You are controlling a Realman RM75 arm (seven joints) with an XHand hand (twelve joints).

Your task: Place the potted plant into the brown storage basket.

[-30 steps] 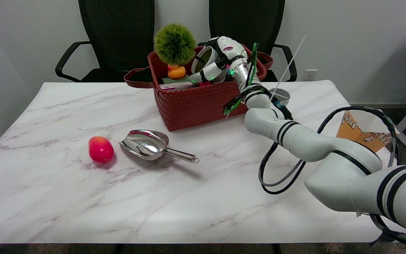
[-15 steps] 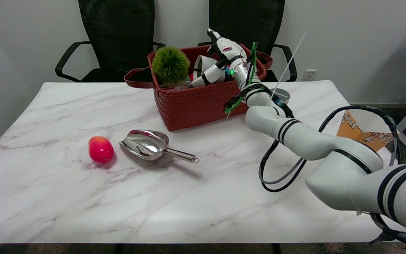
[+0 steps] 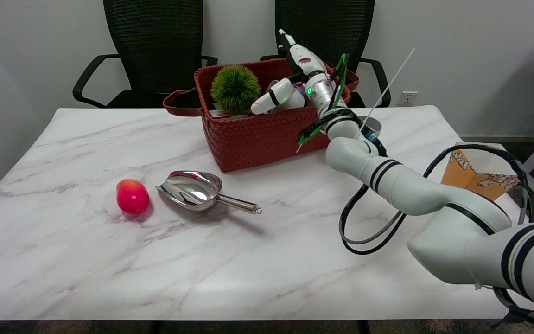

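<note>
Since a second ago the fingers [image 3: 271, 95] have let go of the potted plant [image 3: 235, 89], which was held high over the brown storage basket [image 3: 260, 134] and now sits low inside it at the left end, its green ball of leaves just above the rim. Those fingers are spread apart and hold nothing; one white finger points left toward the plant without touching it, another sticks up toward the chair behind. The right hand [image 3: 297, 76] hovers above the middle of the basket, beside a white pot-like thing inside whose shape is partly hidden by the hand. Behind the hand the right arm [image 3: 387, 176] stretches back across the table [image 3: 109, 260] to the lower right. Out on the table, well apart from the basket, lie a metal scoop [image 3: 197, 188] and a red fruit [image 3: 132, 195]. Judging by how things lie, the placing step looks done and the release is finishing. The next move calls for lifting the hand straight up and drawing it back without knocking the plant or the basket's rim.
</note>
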